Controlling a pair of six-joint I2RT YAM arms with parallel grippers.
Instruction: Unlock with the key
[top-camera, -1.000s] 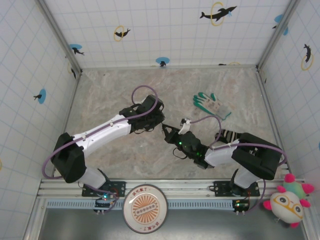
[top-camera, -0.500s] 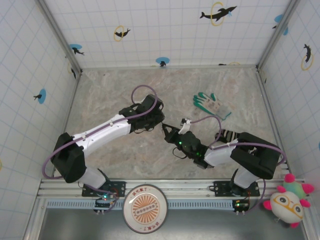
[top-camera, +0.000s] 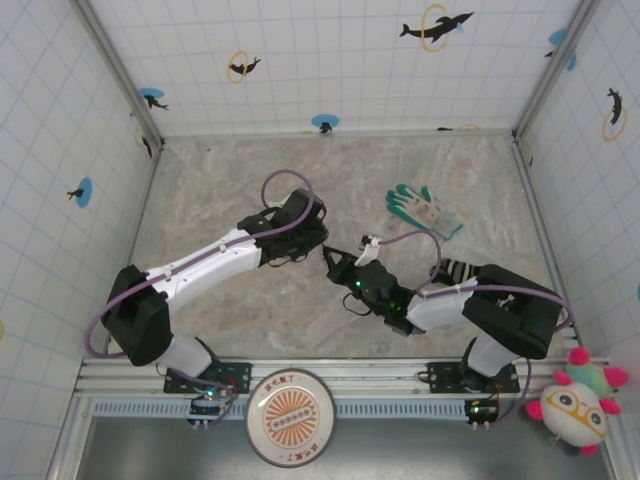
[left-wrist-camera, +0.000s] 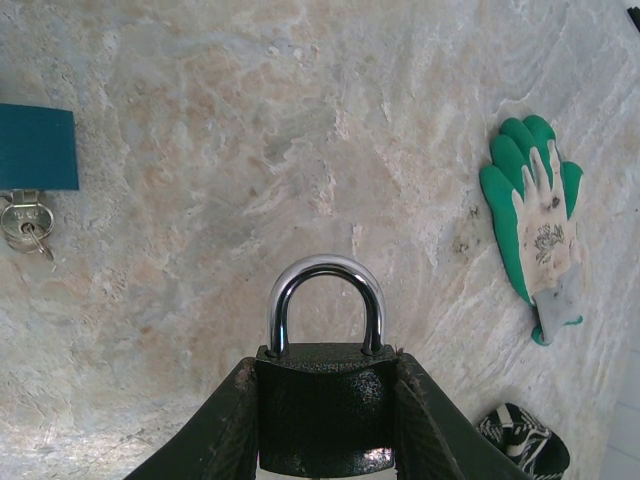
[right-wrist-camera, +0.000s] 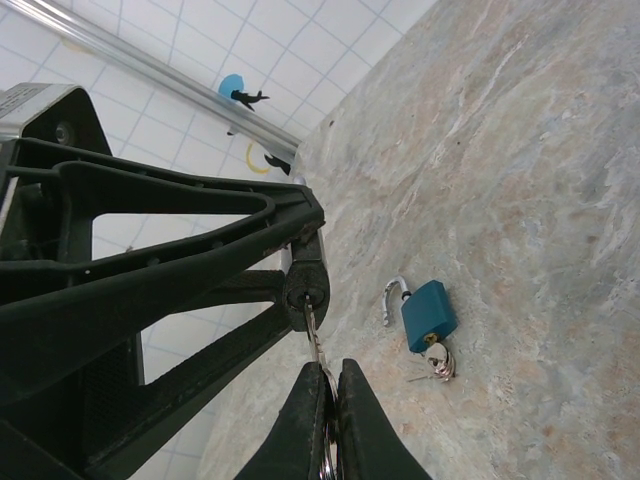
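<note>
Nearest the bases, the right gripper is seen clamped tight on the key, whose blade appears to be seated in the keyhole at the bottom of the black padlock. That padlock is pinched between the partly closed fingers of the left gripper, above the middle of the table. Over the last second almost nothing has shifted; only a slight creep of the right wrist toward the left can be made out. The shackle is still shut, so the turn is judged not yet done. Farther off, a blue padlock and a glove are left lying.
</note>
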